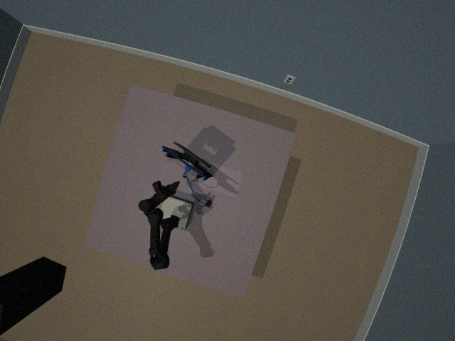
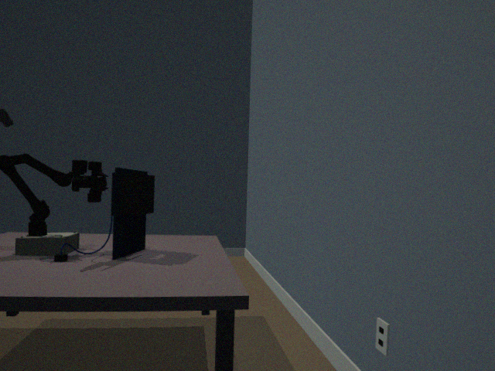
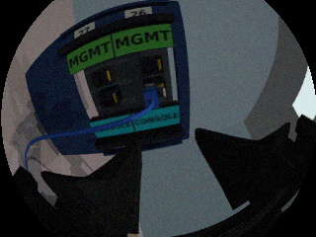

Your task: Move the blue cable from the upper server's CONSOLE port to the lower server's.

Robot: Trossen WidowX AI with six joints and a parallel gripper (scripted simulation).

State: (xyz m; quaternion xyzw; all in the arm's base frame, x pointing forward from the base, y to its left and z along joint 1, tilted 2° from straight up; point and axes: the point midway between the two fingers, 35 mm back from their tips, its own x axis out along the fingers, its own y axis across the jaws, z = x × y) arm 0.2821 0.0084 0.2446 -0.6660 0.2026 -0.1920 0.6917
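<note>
From my wrist view I can read the front of the blue rack panel [image 1: 167, 149] [image 2: 130, 231] [image 3: 46, 99]: green MGMT labels [image 3: 114, 46] along one edge of the ports, teal CONSOLE labels [image 3: 157, 118] along the other, and the number tags 27 [image 3: 84, 31] and 26 [image 3: 138, 13]. The blue plug [image 1: 187, 168] [image 3: 151, 94] sits in the CONSOLE-side port of the column under 26, its cable [image 1: 191, 187] [image 2: 104, 243] [image 3: 74, 132] crossing the other CONSOLE label. The exterior view gives me only the panel's dark side and back, hiding the plug, but it shows that the panel stands upright on the tabletop [image 1: 121, 117] [image 2: 120, 281].

My jaws [image 1: 177, 184] [image 2: 107, 182] are parted with nothing between them, near the panel and apart from the plug. Only the wrist view makes the gap between them plain. The top and exterior views show what my wrist misses: the cable running down to a small black block [image 1: 208, 202] [image 2: 60, 257] on the tabletop, beside my pale base box [image 1: 185, 224] [image 2: 43, 245].
</note>
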